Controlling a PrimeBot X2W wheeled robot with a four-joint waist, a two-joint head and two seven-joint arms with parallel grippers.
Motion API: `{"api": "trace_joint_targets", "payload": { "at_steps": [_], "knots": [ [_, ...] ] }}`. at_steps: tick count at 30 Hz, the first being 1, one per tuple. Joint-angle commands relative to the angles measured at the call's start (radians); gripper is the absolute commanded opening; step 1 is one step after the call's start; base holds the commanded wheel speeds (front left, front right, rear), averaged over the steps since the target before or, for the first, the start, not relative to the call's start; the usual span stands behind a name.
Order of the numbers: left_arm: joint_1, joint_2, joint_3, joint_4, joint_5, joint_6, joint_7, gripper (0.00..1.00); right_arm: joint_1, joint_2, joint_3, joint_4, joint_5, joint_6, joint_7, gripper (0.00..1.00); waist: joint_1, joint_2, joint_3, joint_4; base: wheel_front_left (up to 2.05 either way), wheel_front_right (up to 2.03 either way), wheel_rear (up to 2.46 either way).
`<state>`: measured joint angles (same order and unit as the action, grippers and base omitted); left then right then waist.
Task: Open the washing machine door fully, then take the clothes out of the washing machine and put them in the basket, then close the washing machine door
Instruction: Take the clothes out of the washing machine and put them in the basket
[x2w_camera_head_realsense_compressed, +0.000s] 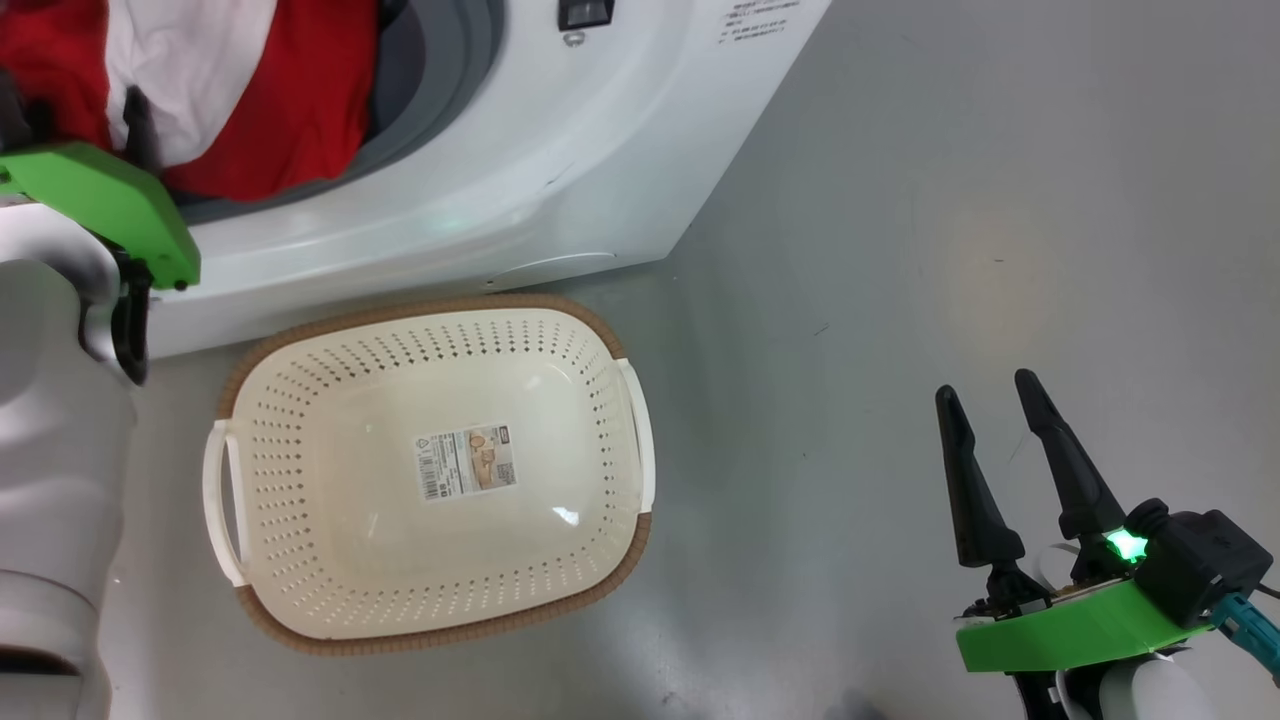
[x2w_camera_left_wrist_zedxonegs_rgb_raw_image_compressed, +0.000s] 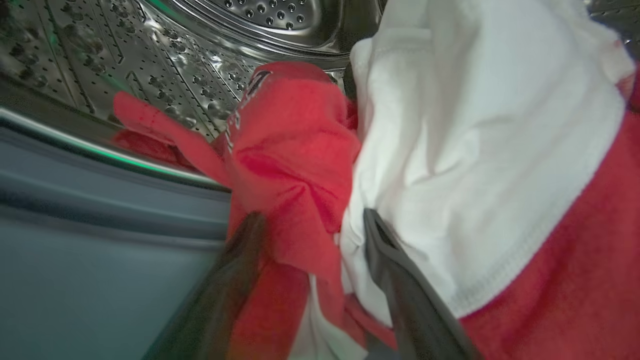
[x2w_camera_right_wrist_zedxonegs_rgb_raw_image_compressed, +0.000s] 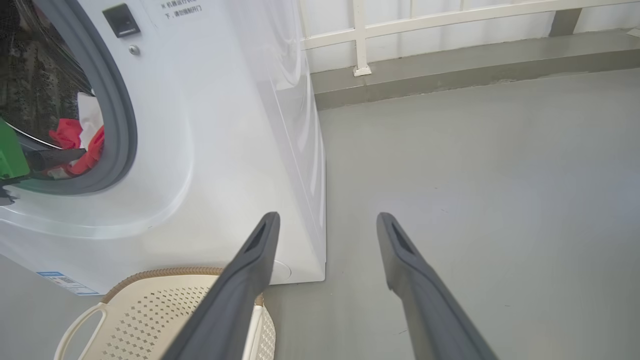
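Head view: the left gripper (x2w_camera_head_realsense_compressed: 75, 105) is in the washing machine (x2w_camera_head_realsense_compressed: 600, 180) mouth among the clothes (x2w_camera_head_realsense_compressed: 290, 110). The basket (x2w_camera_head_realsense_compressed: 300, 400) sits on the floor (x2w_camera_head_realsense_compressed: 950, 200) just before the machine.

Left wrist view: its fingers stand apart, with a red-and-white fold between them at the drum (x2w_camera_left_wrist_zedxonegs_rgb_raw_image_compressed: 175, 60) lip.

Right wrist view: the right gripper (x2w_camera_right_wrist_zedxonegs_rgb_raw_image_compressed: 328, 217) is spread wide above the floor.

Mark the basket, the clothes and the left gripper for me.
basket (x2w_camera_head_realsense_compressed: 290, 480), head view, perforated left wall.
clothes (x2w_camera_left_wrist_zedxonegs_rgb_raw_image_compressed: 290, 140), left wrist view, red fold.
left gripper (x2w_camera_left_wrist_zedxonegs_rgb_raw_image_compressed: 312, 215), left wrist view, midway between fingertips.

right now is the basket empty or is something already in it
Empty. The basket shows its bare floor and barcode sticker in the head view; the clothes lie in the washing machine.
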<state>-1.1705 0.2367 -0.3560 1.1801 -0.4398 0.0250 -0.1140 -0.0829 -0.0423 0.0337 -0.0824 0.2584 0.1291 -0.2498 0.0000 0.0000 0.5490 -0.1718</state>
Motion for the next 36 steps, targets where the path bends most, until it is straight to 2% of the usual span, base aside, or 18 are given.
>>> {"api": "trace_joint_targets", "payload": {
  "at_steps": [1, 9, 10, 11, 12, 13, 14, 25, 36],
  "knots": [
    [-0.023, 0.047, 0.011, 0.007, 0.004, 0.010, 0.015, 1.00, 0.000, -0.008, 0.029, -0.022, 0.018, 0.002, -0.012, 1.00, 0.0000, 0.0000, 0.000, -0.001, 0.00, 0.00, 0.00],
    [-0.032, 0.030, 0.004, 0.057, -0.012, 0.000, 0.072, 1.00, 0.003, -0.008, 0.029, -0.024, 0.024, 0.002, -0.012, 1.00, 0.0000, 0.0000, 0.000, 0.001, 0.00, 0.00, 0.00],
    [-0.032, 0.029, 0.002, 0.059, -0.012, -0.001, 0.073, 0.91, 0.002, -0.008, 0.029, -0.024, 0.024, 0.002, -0.012, 1.00, 0.0000, 0.0000, 0.000, 0.001, 0.00, 0.00, 0.00],
    [-0.032, 0.029, 0.001, 0.061, -0.014, -0.002, 0.072, 0.62, 0.002, -0.008, 0.030, -0.024, 0.023, 0.002, -0.012, 1.00, 0.0000, 0.0000, 0.000, 0.001, 0.00, 0.00, 0.00],
    [-0.032, 0.029, 0.001, 0.061, -0.014, -0.002, 0.072, 0.62, 0.002, -0.008, 0.030, -0.024, 0.023, 0.002, -0.012, 1.00, 0.0000, 0.0000, 0.000, 0.001, 0.00, 0.00, 0.00],
    [-0.032, 0.028, 0.000, 0.063, -0.014, -0.002, 0.071, 0.36, 0.002, -0.008, 0.030, -0.025, 0.023, 0.002, -0.012, 1.00, 0.0000, 0.0000, 0.000, 0.001, 0.00, 0.00, 0.00],
    [-0.032, 0.027, -0.003, 0.064, -0.013, -0.003, 0.066, 0.00, 0.002, -0.008, 0.030, -0.025, 0.023, 0.002, -0.012, 1.00, 0.0000, 0.0000, 0.000, 0.001, 0.00, 0.00, 0.00],
    [-0.043, 0.012, 0.005, 0.050, -0.039, -0.025, -0.017, 0.00, 0.004, -0.008, 0.028, -0.025, 0.018, 0.002, -0.012, 1.00, 0.0000, 0.0000, 0.003, 0.013, 0.00, 0.00, 0.00],
    [-0.032, -0.004, 0.044, -0.031, -0.097, -0.074, -0.119, 0.00, 0.007, -0.008, 0.021, -0.023, 0.016, 0.002, -0.012, 1.00, 0.0000, 0.0000, -0.004, 0.042, 0.00, 0.00, 0.00]
  ]
}}
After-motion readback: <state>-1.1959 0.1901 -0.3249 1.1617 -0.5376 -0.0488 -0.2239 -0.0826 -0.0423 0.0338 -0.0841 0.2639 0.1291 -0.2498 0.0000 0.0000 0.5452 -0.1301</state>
